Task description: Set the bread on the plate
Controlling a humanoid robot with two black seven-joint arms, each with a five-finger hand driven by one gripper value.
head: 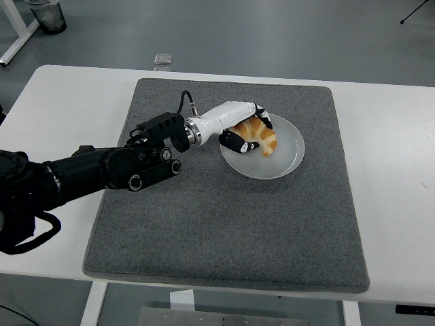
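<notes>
The bread is a golden croissant (pixel 261 135). It lies on the left part of a round white plate (pixel 282 161) on the grey mat. My left hand (pixel 246 134), white with black fingers, reaches in from the left and is still curled around the croissant's left side, low over the plate. The right arm does not show.
The grey mat (pixel 224 224) covers most of the white table (pixel 391 176). A small grey object (pixel 162 59) lies at the table's far edge. A dark container (pixel 47 15) stands on the floor at the top left.
</notes>
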